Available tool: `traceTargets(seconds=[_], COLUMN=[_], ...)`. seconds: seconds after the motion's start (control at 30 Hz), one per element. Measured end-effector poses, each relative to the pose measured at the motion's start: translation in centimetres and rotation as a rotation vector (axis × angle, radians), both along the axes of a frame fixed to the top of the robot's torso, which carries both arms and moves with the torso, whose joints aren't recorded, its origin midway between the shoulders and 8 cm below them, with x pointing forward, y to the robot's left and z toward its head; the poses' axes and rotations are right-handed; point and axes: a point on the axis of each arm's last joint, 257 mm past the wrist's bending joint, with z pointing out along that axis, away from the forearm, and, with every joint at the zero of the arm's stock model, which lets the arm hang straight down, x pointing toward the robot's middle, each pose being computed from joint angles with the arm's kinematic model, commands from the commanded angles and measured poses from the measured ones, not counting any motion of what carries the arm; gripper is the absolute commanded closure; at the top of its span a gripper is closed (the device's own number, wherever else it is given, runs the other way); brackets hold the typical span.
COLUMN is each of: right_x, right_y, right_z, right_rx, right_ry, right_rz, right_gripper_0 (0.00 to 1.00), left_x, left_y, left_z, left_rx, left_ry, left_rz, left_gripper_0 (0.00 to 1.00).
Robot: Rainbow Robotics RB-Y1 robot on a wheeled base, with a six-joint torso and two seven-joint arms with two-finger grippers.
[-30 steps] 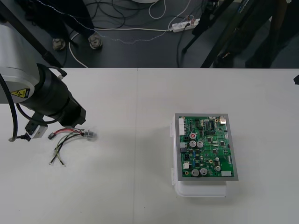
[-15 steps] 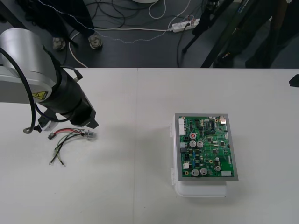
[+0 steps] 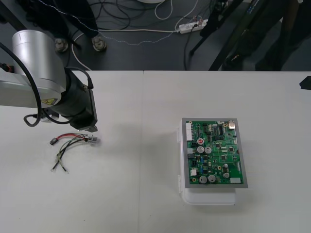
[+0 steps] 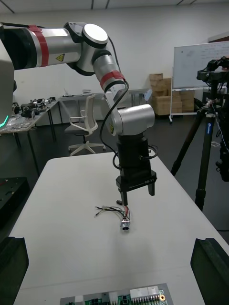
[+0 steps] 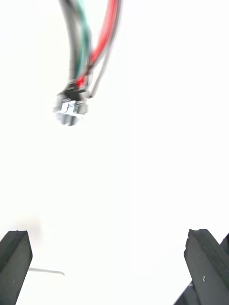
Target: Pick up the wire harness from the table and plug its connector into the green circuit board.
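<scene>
The wire harness [image 3: 73, 143] lies flat on the table at the left, with its round metal socket [image 3: 93, 141] toward the middle and its small black plug [image 3: 52, 141] at the outer end. My left gripper [image 3: 83, 127] hangs just beyond the harness near the socket, pointing down. In the left wrist view it [image 5: 109, 238] is open, with the socket [image 5: 70, 107] and wires [image 5: 90, 38] ahead of the fingers and nothing between them. The green circuit board [image 3: 214, 153] sits on its white base [image 3: 209, 198] at the right. My right gripper [image 4: 112, 243] is open, facing the left gripper [image 4: 136, 189] and the harness [image 4: 114, 212].
A seam [image 3: 143, 145] runs down the table between harness and board. My right arm [image 3: 305, 82] waits at the right edge of the table. The board's near edge [image 4: 119, 296] lies just ahead of the right gripper.
My left arm has moved only a little, turning its gripper near the socket end. The harness has not moved.
</scene>
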Motion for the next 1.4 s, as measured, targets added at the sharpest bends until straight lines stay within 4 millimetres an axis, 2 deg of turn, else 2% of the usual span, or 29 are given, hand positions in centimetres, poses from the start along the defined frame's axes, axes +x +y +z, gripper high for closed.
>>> traceTargets(seconds=[0.27,0.47,0.67,0.8,1.0,1.4], right_x=[-0.3,-0.5,-0.6,-0.6,-0.6,-0.1], right_y=[0.1,0.2,0.2,0.3,0.6,1.0], right_z=[0.9,1.3,1.3,1.2,0.9,-0.4], right_rx=[0.022,0.033,0.033,0.033,0.029,-0.01], right_ry=[-0.014,-0.019,-0.02,-0.017,-0.026,-0.01], right_rz=[0.019,0.029,0.03,0.035,0.043,0.032], right_gripper_0=[0.0,0.0,0.0,0.0,0.0,0.0], left_x=[2.1,1.8,1.0,1.6,2.5,0.7], left_y=[1.6,3.4,4.2,4.7,4.6,4.6], left_z=[-1.8,-4.0,-6.1,-7.5,-9.4,-11.9], left_rx=[0.093,0.12,0.128,0.146,0.181,0.189], left_ry=[-0.051,-0.038,-0.003,0.002,-0.004,0.035], left_rz=[-0.059,-0.05,-0.033,-0.015,-0.026,-0.045], left_gripper_0=[0.07,0.06,0.06,0.06,0.07,0.08])
